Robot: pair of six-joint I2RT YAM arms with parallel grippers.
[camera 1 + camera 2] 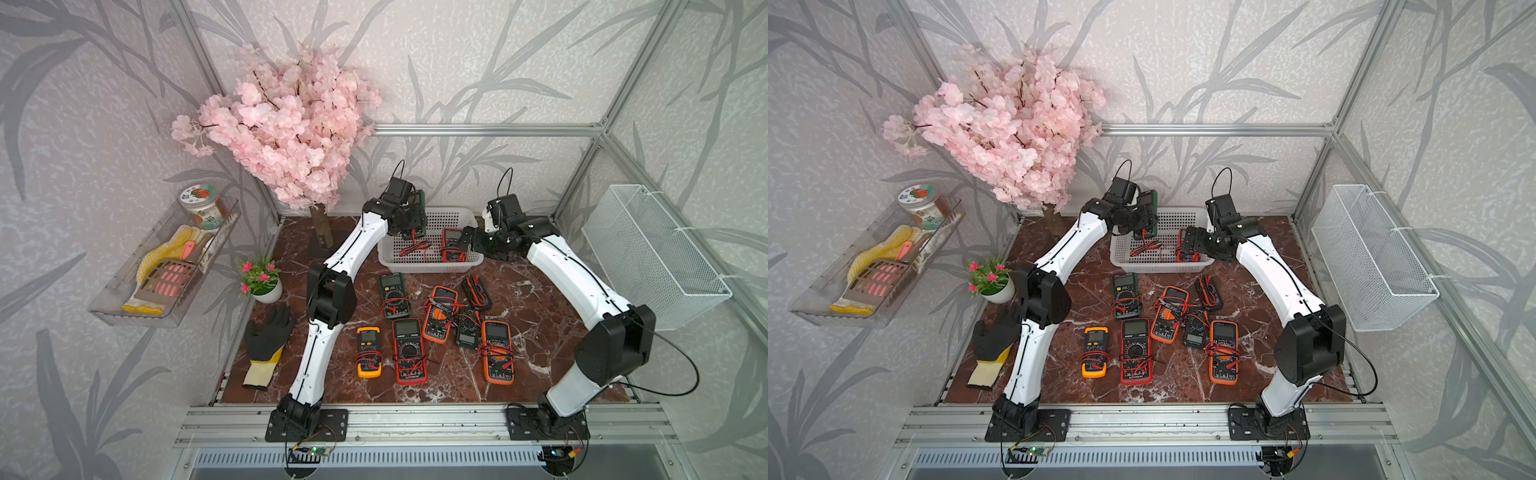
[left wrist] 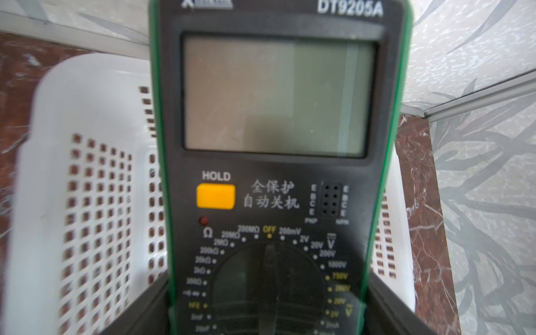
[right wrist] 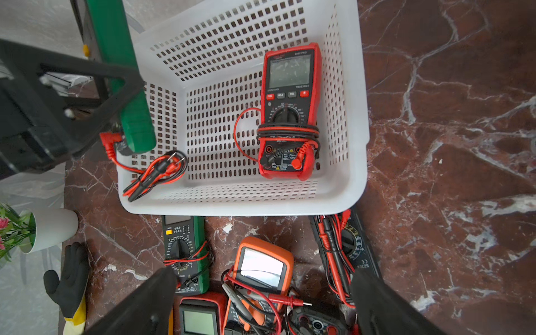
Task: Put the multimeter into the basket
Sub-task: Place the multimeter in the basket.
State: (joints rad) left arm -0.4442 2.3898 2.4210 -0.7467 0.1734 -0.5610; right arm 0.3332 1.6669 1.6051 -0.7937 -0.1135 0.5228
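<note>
My left gripper is shut on a green-cased multimeter, gripping it by its two sides at dial height. It hangs upright over the left end of the white perforated basket. The meter's red and black leads trail down onto the basket floor. A red multimeter lies flat in the basket's right half. Above the basket's right end, my right gripper stands open with nothing between its fingers.
Several multimeters lie on the marble table in front of the basket, among them a green one, a red one and an orange one. A glove and potted plant sit left. A wire-mesh bin hangs right.
</note>
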